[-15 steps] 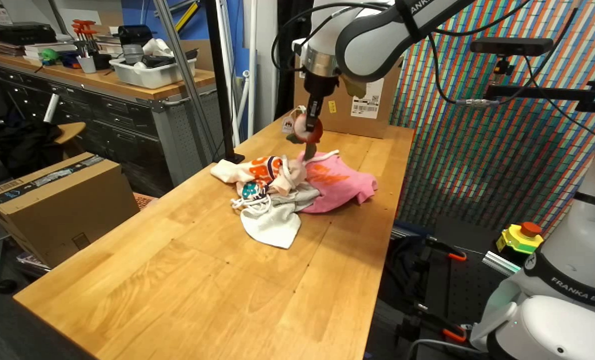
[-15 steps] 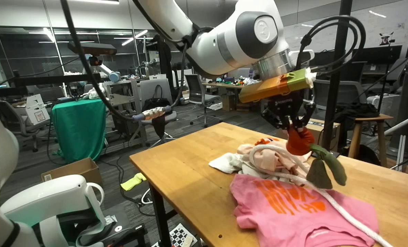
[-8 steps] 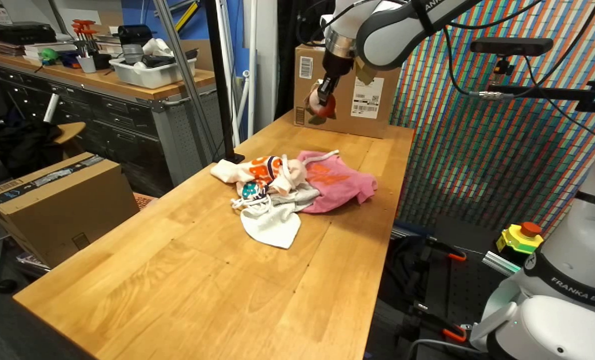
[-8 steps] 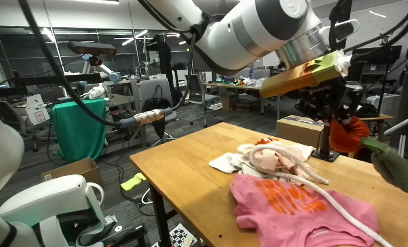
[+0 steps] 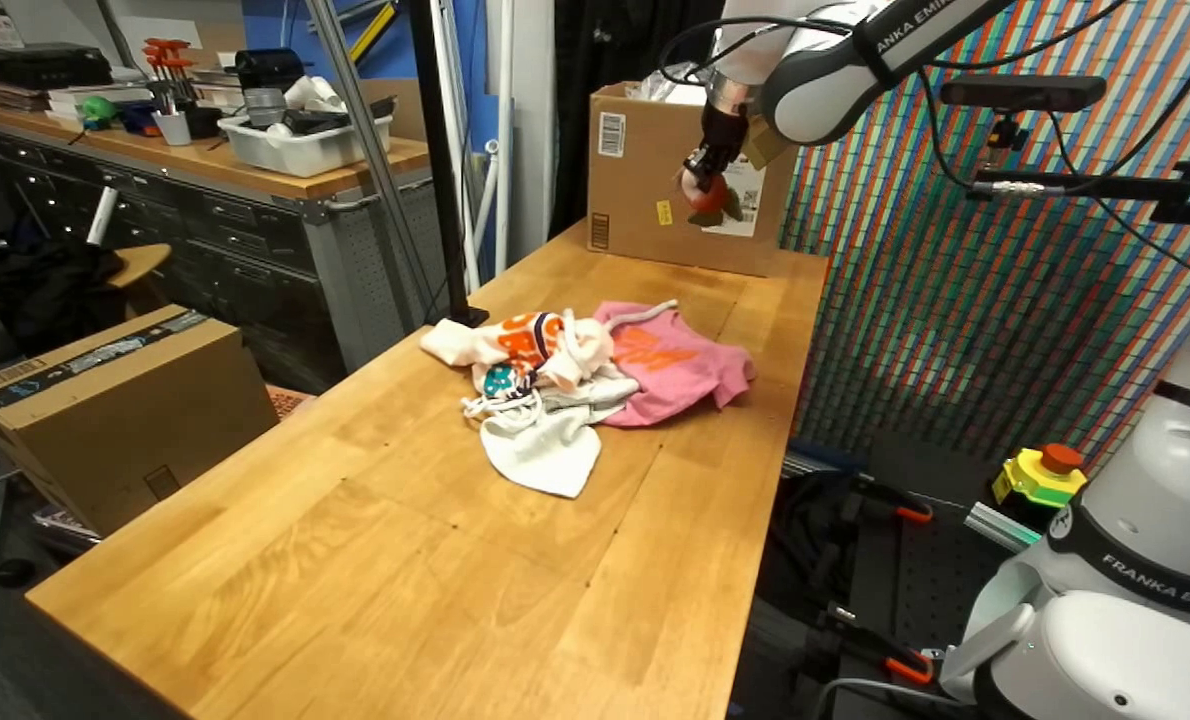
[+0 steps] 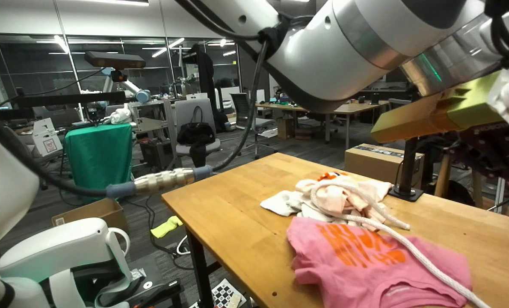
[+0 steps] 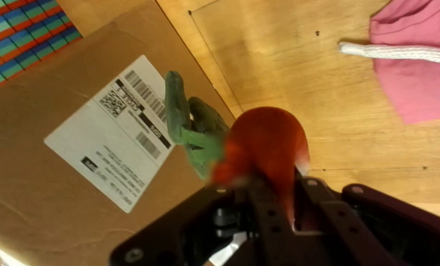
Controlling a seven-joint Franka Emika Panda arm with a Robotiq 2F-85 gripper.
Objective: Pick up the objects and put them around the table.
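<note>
A red and white plush with green leaves (image 7: 268,136) is pinched between the fingers of my gripper (image 7: 273,181). In an exterior view this plush (image 5: 707,195) hangs in the air over the far end of the wooden table (image 5: 385,570). The other soft objects lie heaped mid-table: a pink cloth (image 5: 680,370), a white-grey cloth (image 5: 550,455) and an orange-teal-cream patterned cloth (image 5: 515,345). A white cord (image 6: 434,269) curves across the pink cloth. My gripper is apart from the heap and mostly cut off at the right edge of an exterior view.
A tall cardboard box (image 5: 645,215) stands at the table's far end, close by the held plush. A black post (image 5: 450,200) rises from its base at the table's side edge. Another box (image 5: 135,420) sits on the floor.
My gripper has risen from above the cloth heap and carried the plush away towards the tall box at the table's far end. The heap lies as before.
</note>
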